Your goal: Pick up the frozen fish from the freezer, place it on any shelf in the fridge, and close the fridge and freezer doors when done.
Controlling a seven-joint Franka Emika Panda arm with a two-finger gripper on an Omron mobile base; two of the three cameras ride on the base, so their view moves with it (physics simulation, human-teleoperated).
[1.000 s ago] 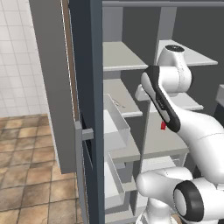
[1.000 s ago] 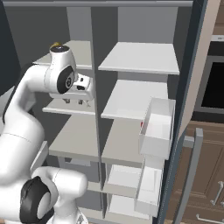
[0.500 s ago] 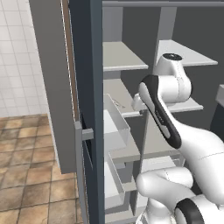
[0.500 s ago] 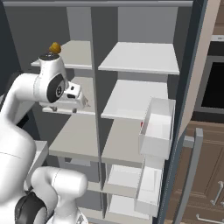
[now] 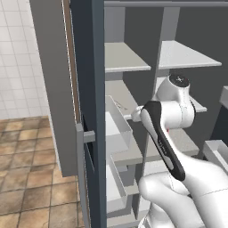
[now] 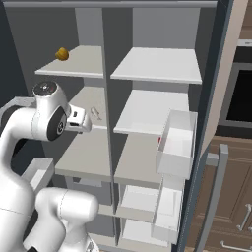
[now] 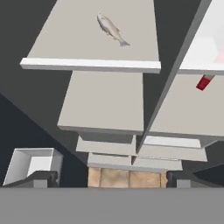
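Hand has moved down since a second ago. Gripper (image 7: 112,178) spread wide, holding nothing, lining up over the frozen fish (image 7: 112,29), which lies flat on a freezer shelf (image 7: 78,41). Both doors open for access.

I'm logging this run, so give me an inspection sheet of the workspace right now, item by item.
Surface: pale grey shelf in the left compartment, bare but for the fish.
Job's things: fish lies flat on that shelf, untouched; both doors open.
Clutter: small yellow-brown item on the top left shelf; red bottle in the right compartment.
Grippers: gripper open, holding nothing, short of the fish.
Cables: nothing seen.
Surroundings: tiled floor, wooden cabinets.
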